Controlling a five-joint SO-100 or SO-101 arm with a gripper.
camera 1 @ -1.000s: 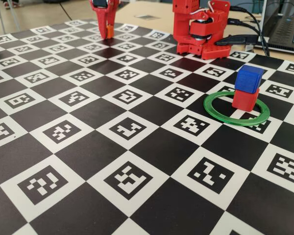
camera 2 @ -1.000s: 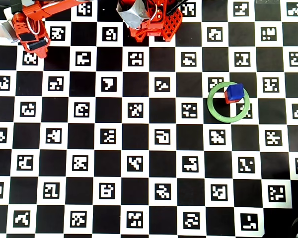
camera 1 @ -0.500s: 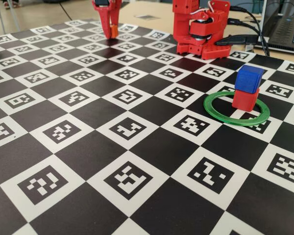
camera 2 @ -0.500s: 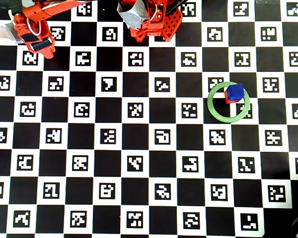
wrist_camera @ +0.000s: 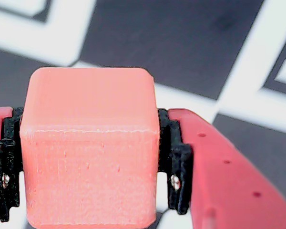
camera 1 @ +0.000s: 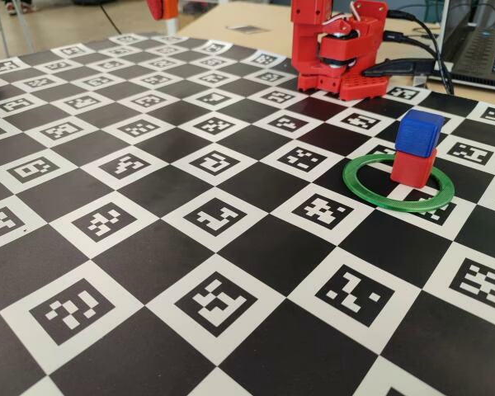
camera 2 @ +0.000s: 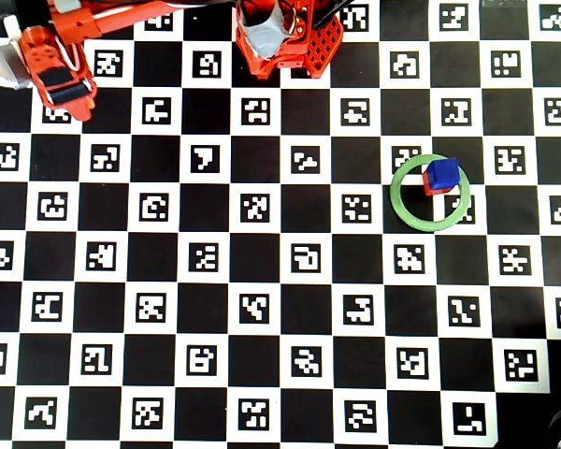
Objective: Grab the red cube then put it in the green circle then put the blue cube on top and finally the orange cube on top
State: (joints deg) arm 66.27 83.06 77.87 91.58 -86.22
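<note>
In the wrist view my gripper point(wrist_camera: 89, 164) is shut on the orange cube point(wrist_camera: 88, 119). The cube fills the gap between the black pads point(wrist_camera: 175, 157) and hangs above the checkered mat. In the overhead view the gripper point(camera 2: 61, 89) is at the far upper left, well away from the green circle point(camera 2: 404, 210). The blue cube point(camera 2: 442, 172) sits on top of the red cube point(camera 2: 437, 189) inside the ring, near its upper right rim. In the fixed view the blue cube point(camera 1: 418, 130) rests slightly twisted on the red cube point(camera 1: 412, 167), within the green circle point(camera 1: 371, 194).
The red arm base point(camera 1: 338, 49) stands at the mat's back edge, also visible in the overhead view point(camera 2: 280, 37). Cables and a laptop point(camera 1: 478, 45) lie behind it at the right. The black-and-white marker mat point(camera 2: 262, 281) covers the table.
</note>
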